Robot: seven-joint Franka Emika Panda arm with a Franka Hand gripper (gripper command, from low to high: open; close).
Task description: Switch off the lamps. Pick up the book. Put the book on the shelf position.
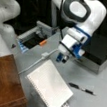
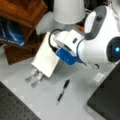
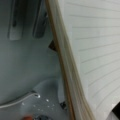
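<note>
- Here we see the book [image 1: 50,85] tilted above the grey table [image 1: 90,82], its edge close in the wrist view [image 3: 65,75].
- The gripper [image 1: 62,58] sits at the book's far edge; we cannot tell how its jaws stand.
- The shelf position [image 1: 4,82] lies left; a pen [image 1: 81,88] lies right.

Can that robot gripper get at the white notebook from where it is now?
Probably yes. The gripper is at the notebook's upper edge, with nothing between them. The wrist view shows the page edge right up close.
</note>
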